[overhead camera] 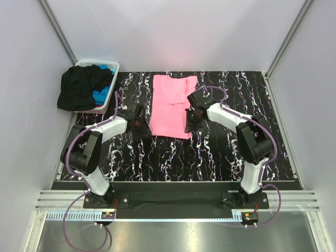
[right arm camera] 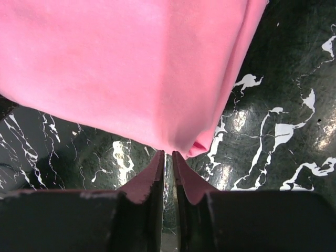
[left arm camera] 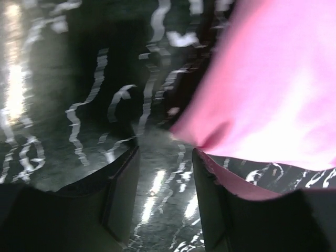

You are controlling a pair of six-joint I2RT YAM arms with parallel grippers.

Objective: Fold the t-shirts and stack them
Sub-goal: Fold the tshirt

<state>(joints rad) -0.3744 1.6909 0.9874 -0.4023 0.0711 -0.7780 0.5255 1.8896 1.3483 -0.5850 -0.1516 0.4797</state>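
Where the pink t-shirt's (overhead camera: 170,105) near corners lie (both), fingers (right arm camera: 149,184) sit just beside.

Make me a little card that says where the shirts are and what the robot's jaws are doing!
pink t-shirt: lying folded, middle of the table
black t-shirt: draped over the basket, back left
blue t-shirt: inside the basket, partly hidden
left jaws: open, at the pink shirt's near left corner
right jaws: almost shut, at its near right corner; grip unclear
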